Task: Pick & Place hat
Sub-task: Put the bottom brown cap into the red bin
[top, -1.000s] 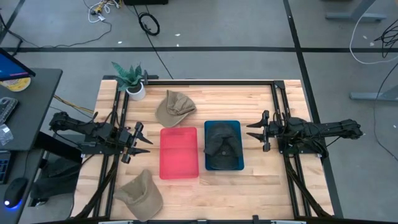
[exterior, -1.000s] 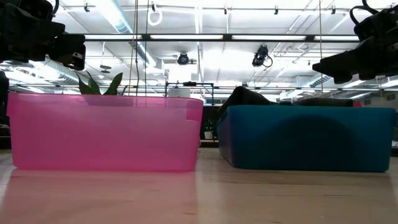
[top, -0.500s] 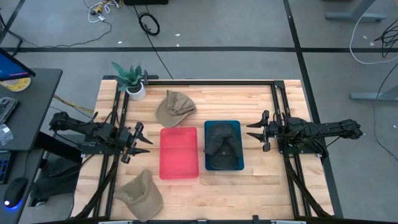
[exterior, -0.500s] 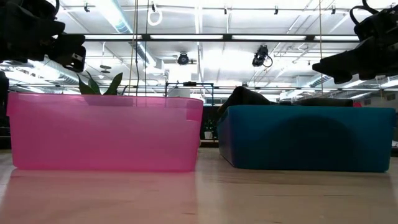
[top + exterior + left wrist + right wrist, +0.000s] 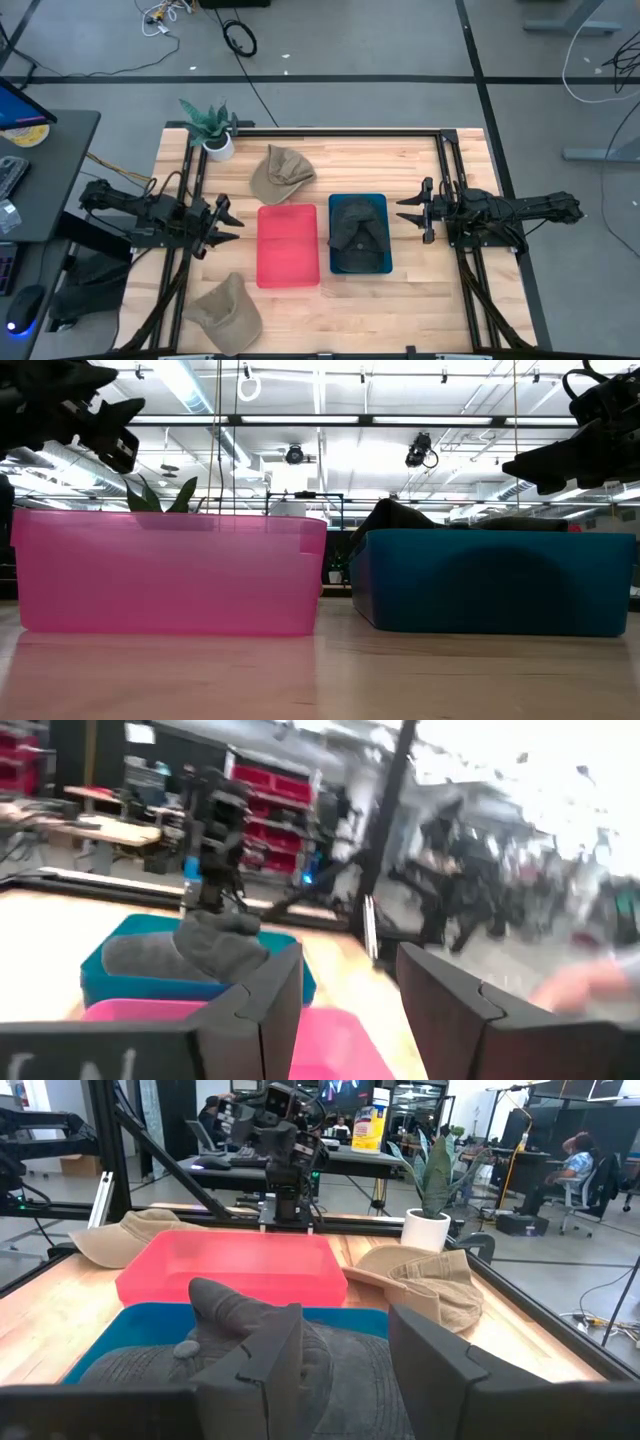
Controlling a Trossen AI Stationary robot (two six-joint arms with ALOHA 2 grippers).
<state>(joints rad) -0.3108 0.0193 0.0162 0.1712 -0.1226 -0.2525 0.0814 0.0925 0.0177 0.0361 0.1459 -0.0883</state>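
Note:
A dark grey hat [image 5: 358, 235] lies in the blue bin [image 5: 385, 268], its crown poking above the rim [image 5: 400, 512]. One tan hat [image 5: 280, 172] lies flat on the table past the pink bin [image 5: 289, 245]. A second tan hat [image 5: 225, 312] lies near the table's near left corner. My left gripper [image 5: 226, 220] hovers open to the left of the pink bin, above the table [image 5: 112, 428]. My right gripper [image 5: 412, 212] hovers open to the right of the blue bin [image 5: 345, 1320]. Neither holds anything.
A potted plant [image 5: 212, 128] stands at the far left corner. Black frame rails [image 5: 448, 190] run along both table sides, under the arms. Bare wood lies near the table's near edge, right of the second tan hat. A person sits beyond the table [image 5: 578, 1165].
My left gripper has risen slightly and shifted a little toward the far edge, staying open. The hats and bins have kept their places.

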